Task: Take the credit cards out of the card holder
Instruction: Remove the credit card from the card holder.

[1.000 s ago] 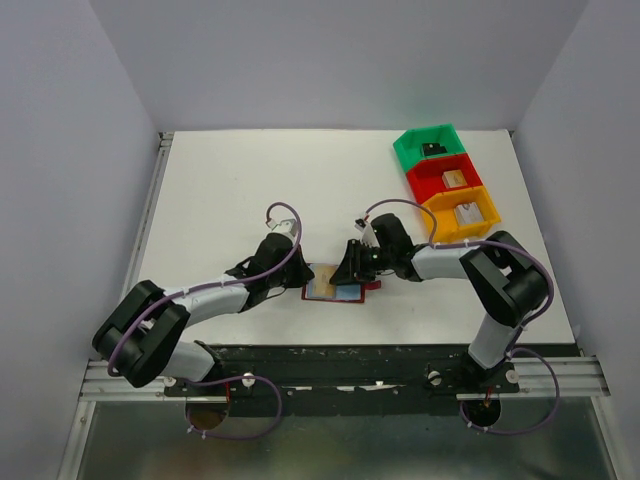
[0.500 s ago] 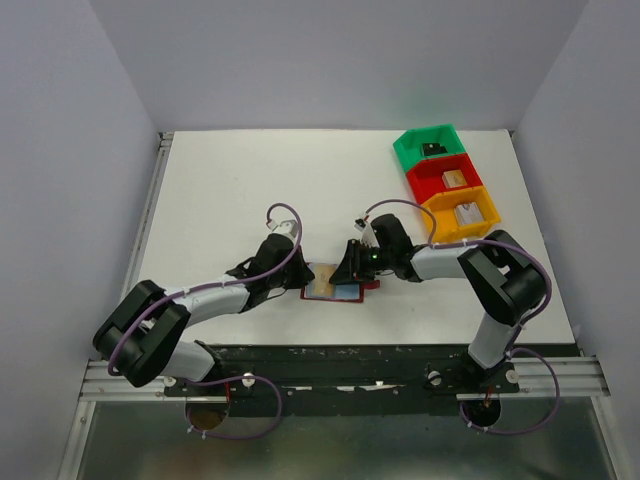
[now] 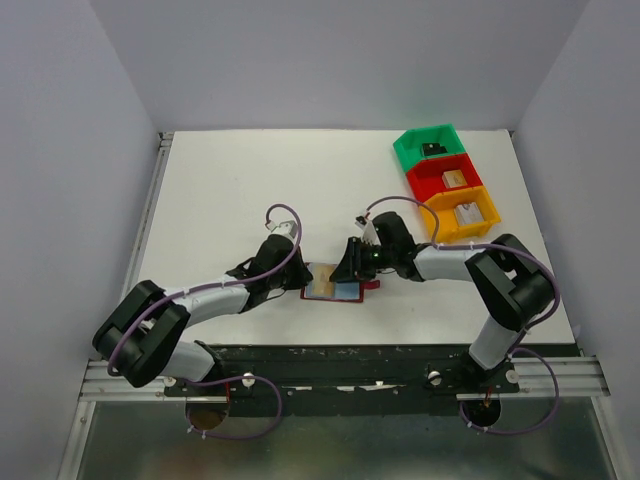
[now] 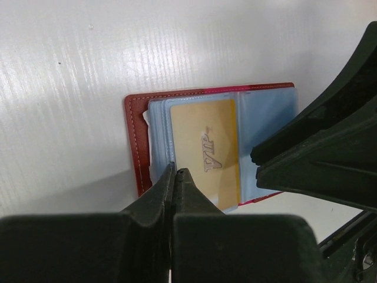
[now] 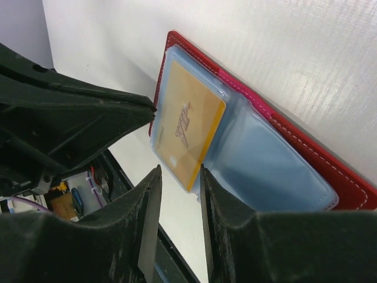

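White table (image 3: 250,190), grey walls on three sides. You have one card holder (image 4: 134,135) lying open near the front edge between both arms, and one gold card (image 4: 206,150) visible in its blue sleeve. Left gripper (image 4: 177,171): jaws closed, tips at the sleeve's edge. Right gripper (image 5: 179,174): jaws slightly apart, the card's corner between them; contact unclear. Three bins at far right: one green bin (image 3: 400,150), one red bin (image 3: 413,178), one orange bin (image 3: 432,212).

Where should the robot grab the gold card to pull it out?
Probably the edge by the holder's middle fold, pinched by the right hand coming from that side. The gold card lies flat in a clear sleeve, and only that edge seems to poke out.
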`<action>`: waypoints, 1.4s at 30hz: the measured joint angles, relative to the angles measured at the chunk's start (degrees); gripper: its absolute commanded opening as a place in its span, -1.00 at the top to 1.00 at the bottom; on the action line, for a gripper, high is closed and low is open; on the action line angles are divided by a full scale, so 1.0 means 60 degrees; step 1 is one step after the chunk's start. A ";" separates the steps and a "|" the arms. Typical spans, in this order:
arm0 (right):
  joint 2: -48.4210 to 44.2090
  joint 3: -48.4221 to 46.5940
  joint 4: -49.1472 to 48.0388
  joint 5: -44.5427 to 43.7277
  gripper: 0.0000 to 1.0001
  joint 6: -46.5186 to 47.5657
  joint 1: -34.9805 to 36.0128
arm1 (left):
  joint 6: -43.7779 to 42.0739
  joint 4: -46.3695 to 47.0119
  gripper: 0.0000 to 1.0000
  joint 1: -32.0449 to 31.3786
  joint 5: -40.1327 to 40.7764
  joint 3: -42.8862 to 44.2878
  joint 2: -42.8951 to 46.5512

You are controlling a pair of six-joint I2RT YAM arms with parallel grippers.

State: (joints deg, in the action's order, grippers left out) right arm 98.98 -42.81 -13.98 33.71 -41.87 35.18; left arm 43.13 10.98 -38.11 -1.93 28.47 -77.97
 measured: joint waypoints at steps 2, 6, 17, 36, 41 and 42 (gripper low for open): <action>-0.0015 -0.0047 0.0007 0.0007 0.20 0.0015 0.0000 | 0.0000 -0.0080 1.00 0.0000 0.0000 0.0004 -0.0087; -0.0007 -0.0171 0.0011 0.0055 0.20 0.0018 0.0000 | 0.0004 -0.0124 1.00 -0.0011 0.0000 0.0044 -0.0222; 0.0452 -0.0215 -0.0084 0.0222 0.20 -0.0018 0.0000 | 0.0004 -0.0182 1.00 -0.0036 0.0004 0.0160 -0.0328; 0.0550 -0.0211 -0.0157 0.0219 0.14 -0.0018 0.0000 | 0.0007 -0.0204 1.00 -0.0058 0.0015 0.0168 -0.0331; 0.0568 -0.0211 -0.0168 0.0219 0.13 -0.0022 0.0000 | 0.0007 -0.0200 1.00 -0.0091 0.0036 0.0168 -0.0331; 0.0568 -0.0211 -0.0171 0.0219 0.13 -0.0026 0.0000 | 0.0007 -0.0200 1.00 -0.0106 0.0036 0.0168 -0.0331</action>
State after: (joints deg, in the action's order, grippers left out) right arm 102.39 -44.07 -15.00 35.03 -42.02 35.18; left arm 43.18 9.78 -38.74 -1.72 29.47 -79.96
